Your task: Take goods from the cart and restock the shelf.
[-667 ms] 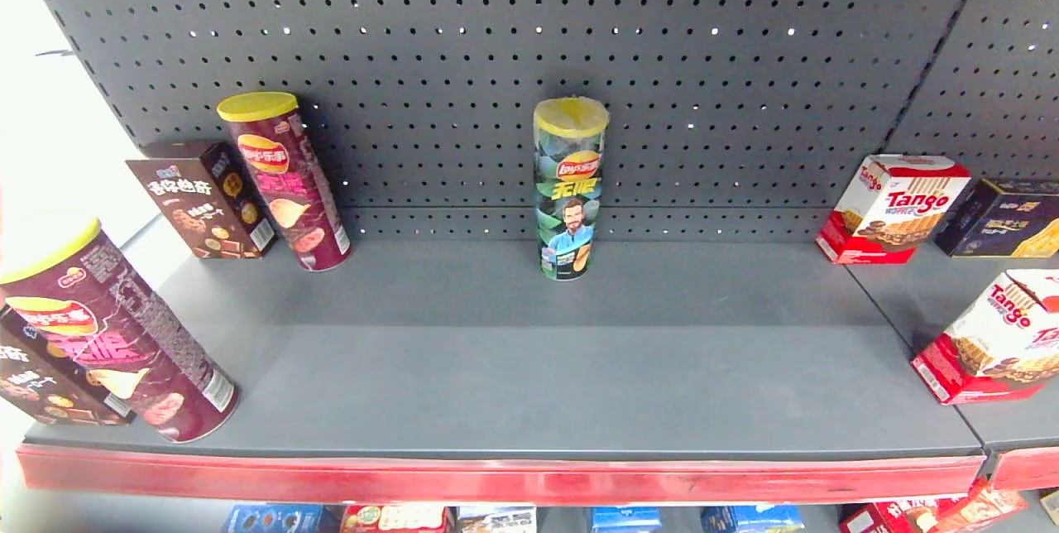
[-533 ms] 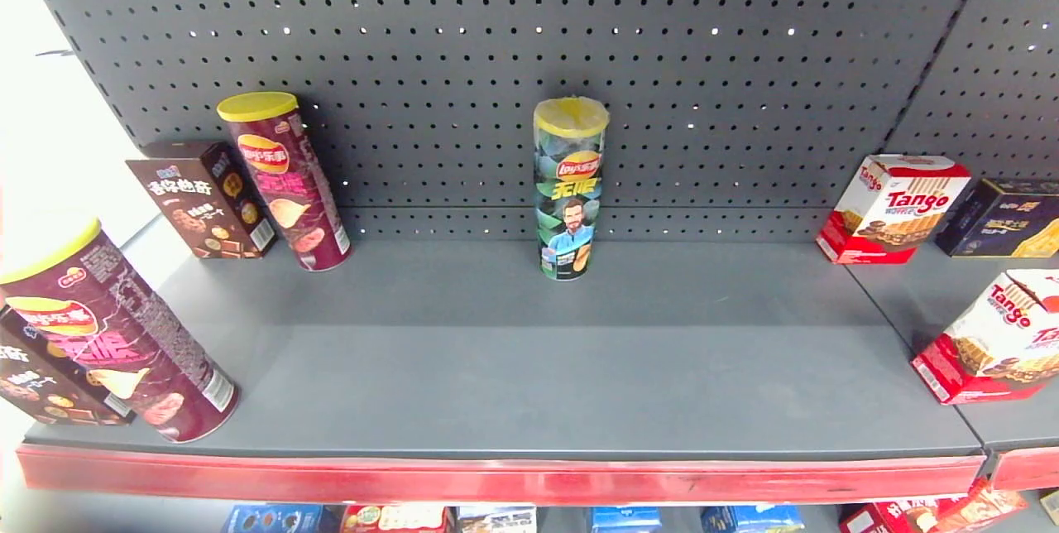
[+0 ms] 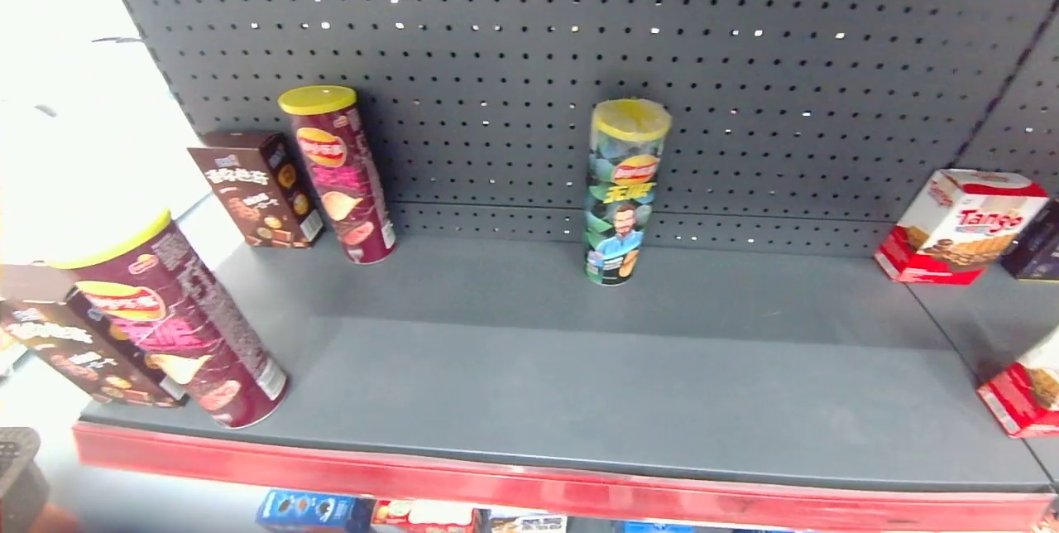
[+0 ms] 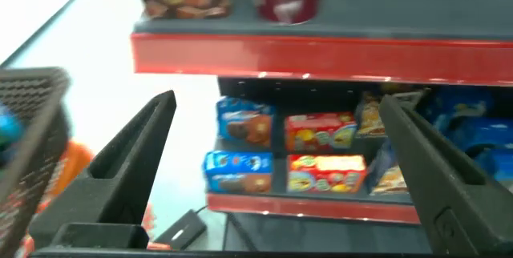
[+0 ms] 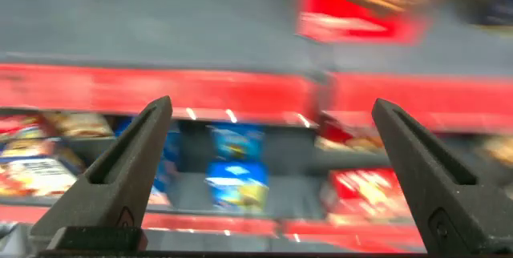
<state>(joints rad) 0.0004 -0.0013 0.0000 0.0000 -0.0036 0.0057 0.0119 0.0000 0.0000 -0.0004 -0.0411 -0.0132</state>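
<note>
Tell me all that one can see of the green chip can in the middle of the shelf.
The green chip can is a tall tube, apparently cardboard, with a yellow lid. Its wrap is green and dark, with a red-and-yellow logo and a drawn figure in blue. It stands upright at the back of the grey shelf, near the pegboard wall, apart from other goods.

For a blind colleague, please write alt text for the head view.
A grey shelf with a pegboard back holds one green chip can upright at back centre, maroon chip cans and brown boxes at left, wafer boxes at right.
</note>
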